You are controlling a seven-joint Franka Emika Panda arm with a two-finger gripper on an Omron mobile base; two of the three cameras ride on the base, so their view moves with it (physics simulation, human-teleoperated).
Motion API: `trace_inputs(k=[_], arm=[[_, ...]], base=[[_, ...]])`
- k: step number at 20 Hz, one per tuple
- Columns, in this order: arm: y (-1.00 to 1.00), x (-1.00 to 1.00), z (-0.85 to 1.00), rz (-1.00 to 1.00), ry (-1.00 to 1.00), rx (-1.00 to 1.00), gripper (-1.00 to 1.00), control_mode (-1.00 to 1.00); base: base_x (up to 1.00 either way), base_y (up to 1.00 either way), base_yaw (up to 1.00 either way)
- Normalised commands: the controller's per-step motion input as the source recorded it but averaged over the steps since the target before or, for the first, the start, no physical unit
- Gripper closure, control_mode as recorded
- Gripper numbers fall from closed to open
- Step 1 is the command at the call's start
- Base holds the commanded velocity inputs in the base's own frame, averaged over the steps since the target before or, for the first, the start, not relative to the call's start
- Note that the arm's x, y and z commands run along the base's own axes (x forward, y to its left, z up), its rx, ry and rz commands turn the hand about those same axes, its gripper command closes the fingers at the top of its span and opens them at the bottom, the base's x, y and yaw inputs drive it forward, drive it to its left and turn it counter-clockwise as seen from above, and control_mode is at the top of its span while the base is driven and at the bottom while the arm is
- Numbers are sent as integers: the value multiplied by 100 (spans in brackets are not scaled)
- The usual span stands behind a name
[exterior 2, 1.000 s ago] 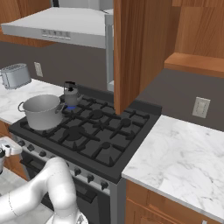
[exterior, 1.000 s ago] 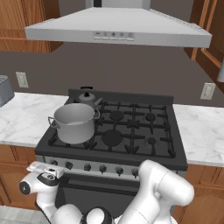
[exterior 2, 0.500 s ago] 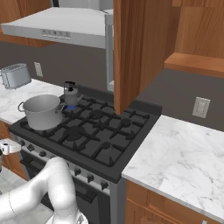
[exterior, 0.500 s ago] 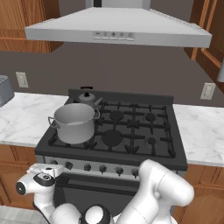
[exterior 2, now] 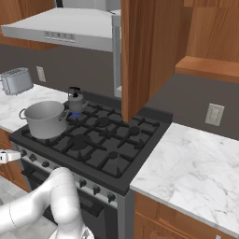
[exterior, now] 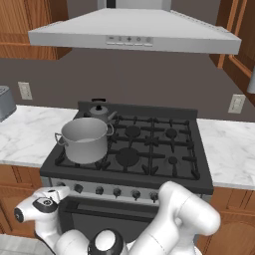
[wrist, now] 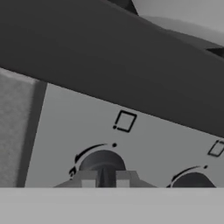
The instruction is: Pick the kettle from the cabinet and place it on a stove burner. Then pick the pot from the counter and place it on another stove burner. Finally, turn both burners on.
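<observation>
The gripper (wrist: 105, 178) sits at the front panel of the range, at its left end. In the hand view its two fingertips stand almost together, pinched on a dark round knob (wrist: 103, 162); a second knob (wrist: 192, 180) lies just beside it, each with a small square mark above it on the grey panel. The left base view shows the hand (exterior: 42, 209) low at the front left corner of the range, level with the knob row.

The pot (exterior: 84, 140), a wide grey steel vessel with two loop handles and no lid, stands upright on the front left burner. The kettle (exterior: 100, 112), small and grey with a black arched handle and knobbed lid, stands on the rear left burner, just behind the pot.

The right base view shows a blue glow at the base of the kettle (exterior 2: 75, 102). It also shows the open cabinet (exterior 2: 140, 51) above the right side of the range, and a toaster (exterior 2: 15, 80) on the counter (exterior 2: 196, 172) at far left.
</observation>
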Motion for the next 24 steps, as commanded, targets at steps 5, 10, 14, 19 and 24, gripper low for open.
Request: trace_inputs(k=[5,10,14,19,24], arm=[[0,-3,0,-3,3,-19,100,-100],[0,-1,0,-3,4,-18,100,-100],[0,-1,0,-2,2,-16,100,-100],[0,0,0,-1,0,-12,100,-100],[0,0,0,0,0,-10,100,-100]], base=[[0,0,0],[0,0,0],[0,0,0],[0,0,0],[0,0,0]])
